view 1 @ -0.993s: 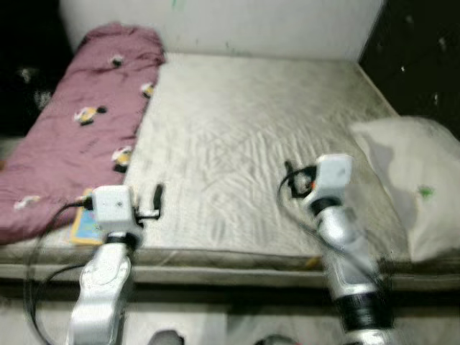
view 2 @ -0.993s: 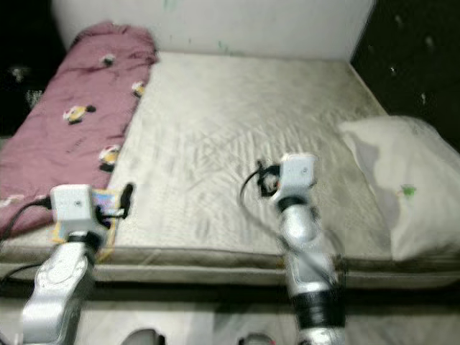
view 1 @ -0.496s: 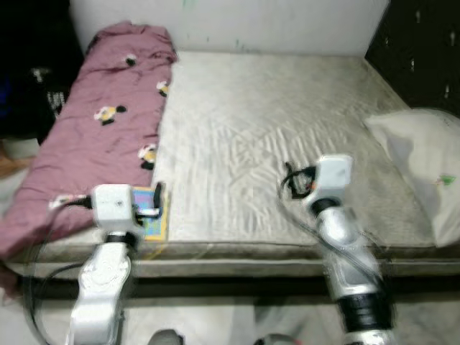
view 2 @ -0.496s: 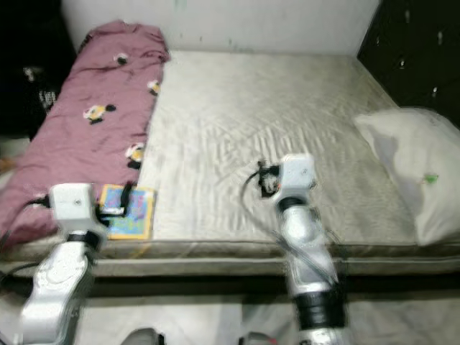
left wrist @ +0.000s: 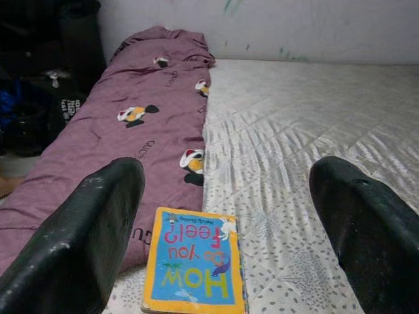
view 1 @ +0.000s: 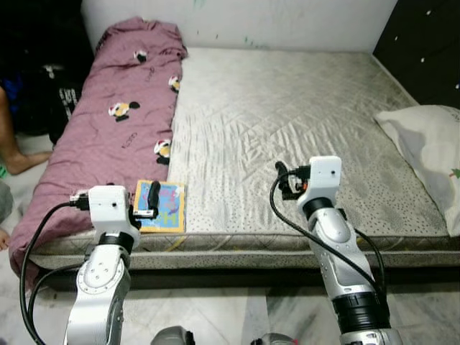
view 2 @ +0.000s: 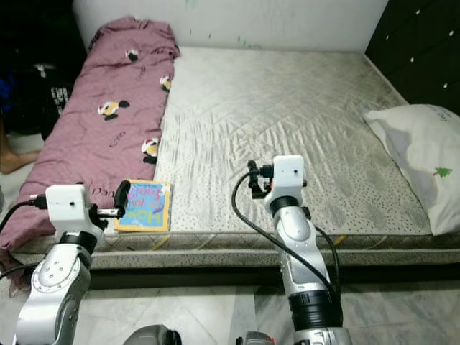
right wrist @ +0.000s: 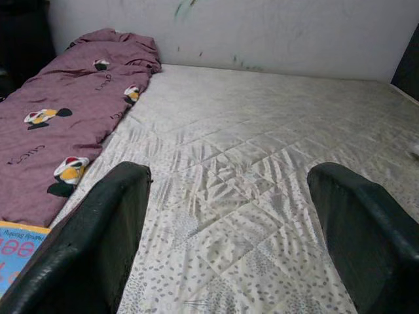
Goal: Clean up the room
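A blue and yellow picture book [view 1: 162, 215] lies flat near the front left corner of the bare grey mattress [view 1: 287, 115], beside a maroon blanket [view 1: 122, 122] printed with cartoon figures that runs along the bed's left side. A white pillow [view 1: 430, 154] rests on the right edge. My left gripper [view 1: 151, 200] hovers open just short of the book, which lies between its spread fingers [left wrist: 85, 229] in the left wrist view. My right gripper [view 1: 285, 183] is open over the mattress's front middle, its fingers [right wrist: 98, 235] wide apart and holding nothing.
A person's bare leg [view 1: 16, 147] and a dark bag [view 1: 56, 97] are on the floor at the far left. A black studded headboard stands at the right of the bed. A white wall [view 1: 237, 21] backs it. Marble floor [view 1: 215, 323] lies under my arms.
The camera has swung left and steadied, so the bed has slid right in view and the book now shows in full. Both arms hold the same raised pose.
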Tool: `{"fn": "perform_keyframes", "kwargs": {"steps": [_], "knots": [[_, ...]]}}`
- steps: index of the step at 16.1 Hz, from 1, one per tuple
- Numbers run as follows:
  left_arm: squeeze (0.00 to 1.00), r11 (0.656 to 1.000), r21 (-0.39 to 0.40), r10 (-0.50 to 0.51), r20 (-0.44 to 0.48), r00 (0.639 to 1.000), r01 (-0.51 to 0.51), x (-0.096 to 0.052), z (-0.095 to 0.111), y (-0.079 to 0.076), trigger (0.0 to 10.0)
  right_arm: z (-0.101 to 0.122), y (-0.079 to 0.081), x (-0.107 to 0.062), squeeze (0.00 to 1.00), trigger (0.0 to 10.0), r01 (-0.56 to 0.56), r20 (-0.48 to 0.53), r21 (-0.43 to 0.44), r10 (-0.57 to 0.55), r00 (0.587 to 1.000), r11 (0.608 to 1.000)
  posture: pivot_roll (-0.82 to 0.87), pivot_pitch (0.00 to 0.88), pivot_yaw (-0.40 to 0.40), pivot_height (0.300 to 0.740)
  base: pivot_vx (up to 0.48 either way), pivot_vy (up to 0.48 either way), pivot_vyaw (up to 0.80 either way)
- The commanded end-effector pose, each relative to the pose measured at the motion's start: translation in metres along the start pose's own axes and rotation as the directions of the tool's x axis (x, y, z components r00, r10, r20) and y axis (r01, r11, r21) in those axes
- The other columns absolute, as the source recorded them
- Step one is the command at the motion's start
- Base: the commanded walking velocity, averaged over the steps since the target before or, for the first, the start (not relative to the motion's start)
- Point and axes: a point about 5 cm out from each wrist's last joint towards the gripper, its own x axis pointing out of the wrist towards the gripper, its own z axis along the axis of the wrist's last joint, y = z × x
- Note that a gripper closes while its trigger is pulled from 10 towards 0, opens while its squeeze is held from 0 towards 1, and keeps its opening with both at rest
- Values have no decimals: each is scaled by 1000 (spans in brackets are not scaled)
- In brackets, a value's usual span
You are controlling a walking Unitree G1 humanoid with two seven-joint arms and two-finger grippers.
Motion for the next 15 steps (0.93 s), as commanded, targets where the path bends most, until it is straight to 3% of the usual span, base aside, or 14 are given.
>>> {"fn": "perform_keyframes", "kwargs": {"steps": [1, 12, 15], "knots": [[0, 1000, -1, -4, 20, 1000, 4, -1, 4, 0, 10000, 5, -3, 1, 0, 10000, 7, 13, -4, -7, 1000, 1000, 11, 25, -34, 740, 274, 0, 0], [0, 1000, -10, -26, 16, 1000, 26, 0, 3, -2, 10000, 5, -3, 2, 0, 10000, 12, 15, -5, -12, 1000, 1000, 12, 21, -33, 740, 315, 0, 0], [0, 1000, -14, -20, 7, 1000, 20, 0, 2, -4, 10000, 4, -4, 1, 0, 10000, 18, 13, -5, -18, 1000, 1000, 13, 23, -33, 740, 0, 0, 0]]}}
